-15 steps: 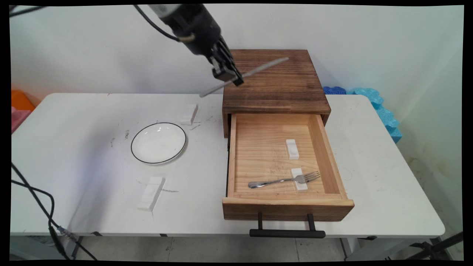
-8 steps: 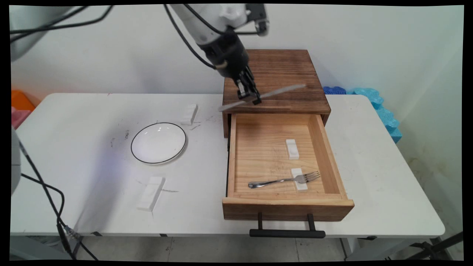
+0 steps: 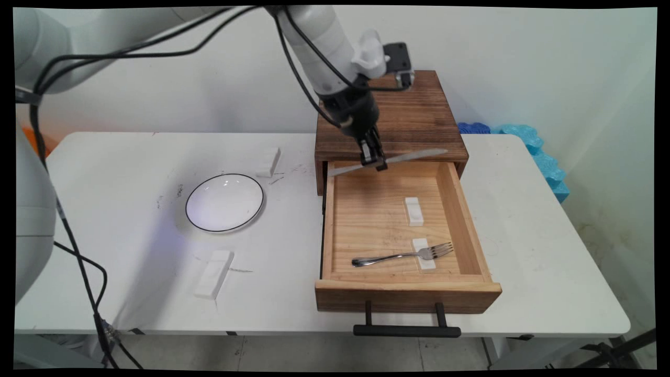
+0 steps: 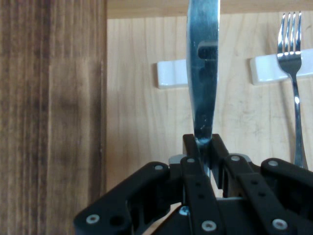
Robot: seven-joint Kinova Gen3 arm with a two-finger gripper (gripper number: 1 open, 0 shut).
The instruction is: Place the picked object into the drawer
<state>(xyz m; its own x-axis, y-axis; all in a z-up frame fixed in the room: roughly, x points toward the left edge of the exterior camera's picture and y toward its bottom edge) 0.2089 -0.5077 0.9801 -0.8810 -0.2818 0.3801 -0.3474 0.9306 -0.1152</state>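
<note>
Steel catches the light in the main view, where the black hand (image 3: 376, 163) is clamped on a table knife (image 3: 398, 159) near its middle, the blade lying almost level and reaching toward the picture's right. The hand hangs over the back edge of the open light-wood drawer (image 3: 335, 220), just in front of the dark wooden cabinet (image 3: 413, 125) the drawer slides out from. Inside the drawer lie 2 small white rests (image 3: 413, 211); a fork (image 3: 403, 255) has its tines on the nearer rest, handle pointing left. A black handle (image 3: 406, 330) sticks out from the drawer's front. On the white worktop (image 3: 534, 246) left of the cabinet sits a white plate (image 3: 224, 202) with a dark rim, with a white block (image 3: 268, 161) behind it and another white block (image 3: 213, 274) in front of it. In the hand view, the hand (image 4: 204, 147) pinches the knife (image 4: 202, 73), whose blade runs straight up the picture above the drawer floor (image 4: 137, 122). One white rest (image 4: 171, 74) shows partly behind the blade, and the fork (image 4: 292, 58) lies across the other rest (image 4: 266, 68) at the right. Dark wood (image 4: 49, 117) fills the left side.
</note>
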